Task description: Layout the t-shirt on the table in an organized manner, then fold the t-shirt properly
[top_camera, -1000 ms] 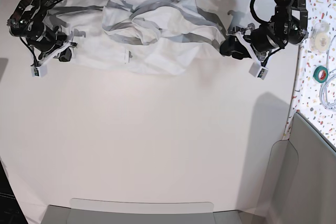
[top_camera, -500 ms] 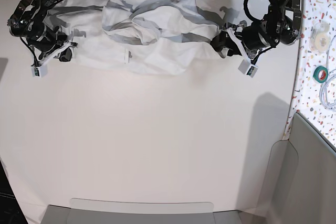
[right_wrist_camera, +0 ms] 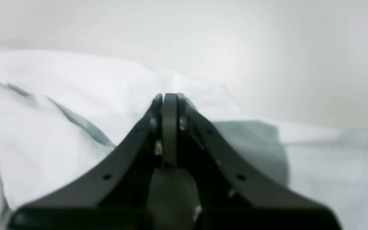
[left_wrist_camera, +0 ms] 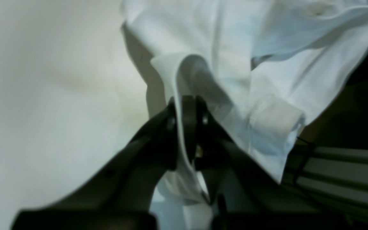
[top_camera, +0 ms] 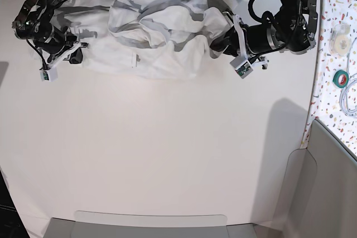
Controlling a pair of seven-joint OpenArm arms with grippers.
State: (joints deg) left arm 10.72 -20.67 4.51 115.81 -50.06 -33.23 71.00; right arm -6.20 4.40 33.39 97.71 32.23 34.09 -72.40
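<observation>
Left hand (left_wrist_camera: 185, 105) pinches the rumpled t-shirt (top_camera: 162, 26) at the desk's (top_camera: 167, 154) far edge, right hand (right_wrist_camera: 169, 99) closed empty beside it; laying out is underway, spreading likely next.

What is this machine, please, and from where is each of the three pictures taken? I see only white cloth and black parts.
It is a robot with two arms; each arm ends in a pincer with a small camera behind it. The base view looks down on the whole table. The other two views look along each pincer.

A crumpled white t-shirt lies at the table's far edge. The left pincer, on the right side of the base view, is shut on a fold of the shirt's edge; the cloth passes between its black fingers. The right pincer is also shut, at the shirt's other end, but these views do not show whether it holds cloth. A speckled panel beside the table carries tape rolls and a cable.
</observation>
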